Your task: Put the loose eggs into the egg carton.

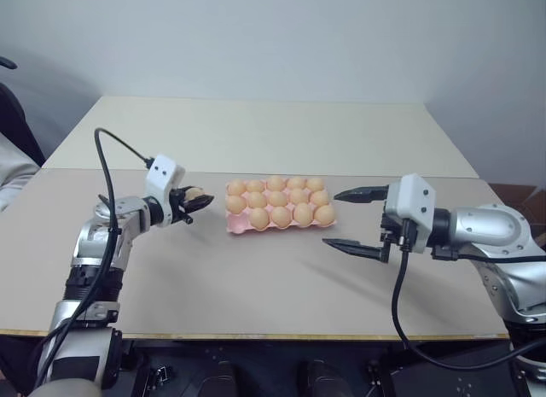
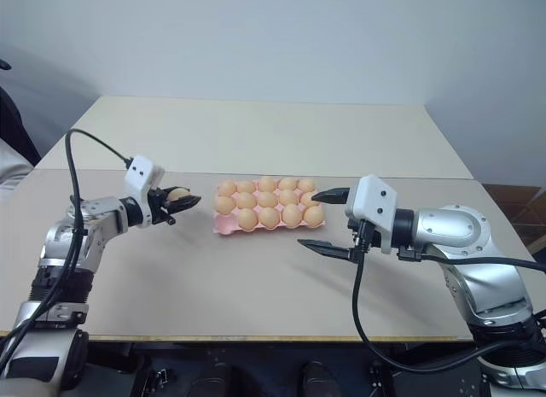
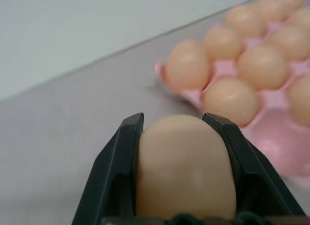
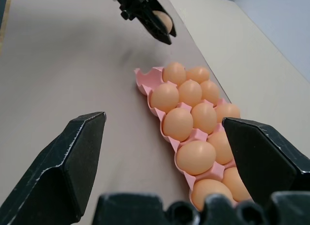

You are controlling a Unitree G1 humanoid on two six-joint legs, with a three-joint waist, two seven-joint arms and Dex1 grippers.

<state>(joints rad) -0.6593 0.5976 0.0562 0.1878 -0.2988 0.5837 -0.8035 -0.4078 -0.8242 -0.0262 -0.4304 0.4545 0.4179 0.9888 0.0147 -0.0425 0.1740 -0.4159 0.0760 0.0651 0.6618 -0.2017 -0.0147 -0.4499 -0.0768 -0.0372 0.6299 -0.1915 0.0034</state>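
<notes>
A pink egg carton (image 1: 235, 227) lies in the middle of the table, with eggs (image 1: 281, 216) in all cups except its front-left corner cup (image 4: 144, 80). My left gripper (image 1: 198, 201) hangs just above the table to the left of the carton, shut on one loose egg (image 3: 186, 172), pale orange-tan, held between both black fingers. The same egg (image 4: 164, 21) sits in that gripper beyond the empty corner cup in the right wrist view. My right gripper (image 1: 330, 218) hovers to the right of the carton, open wide, with nothing between its fingers.
The beige table (image 1: 256, 286) has bare surface in front of the carton and on both sides. A second table (image 1: 281, 132) abuts behind. Something dark and a pale cloth (image 1: 8, 179) stand past the left edge. A black cable (image 1: 107, 183) loops over my left arm.
</notes>
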